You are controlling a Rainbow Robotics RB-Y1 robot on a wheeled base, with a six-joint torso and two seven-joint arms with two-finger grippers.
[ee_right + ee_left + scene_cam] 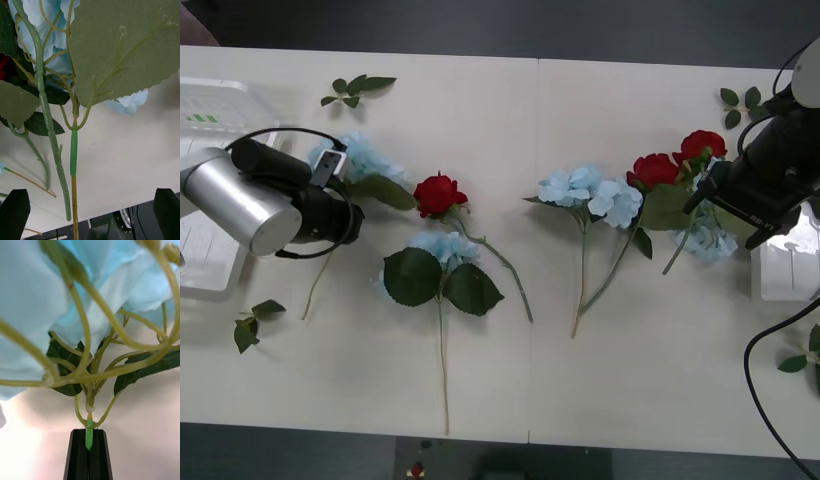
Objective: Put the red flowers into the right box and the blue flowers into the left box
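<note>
Pale desk [510,380], flowers strewn across it. Blue flowers [365,158] near the left edge: one stem pinched between the pressed-together fingers [78,457] of the left gripper [340,215]. Red flowers [439,194] lie mid-desk and by the right edge. Right gripper [90,213] hovers over a stem near the right edge, jaws spread. Left box [210,110] at the left edge, right box [790,270] at the right edge.

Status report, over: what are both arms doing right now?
Left end effector shut on a blue flower stem. Right end effector open, over red flowers. Nothing boxed.
</note>
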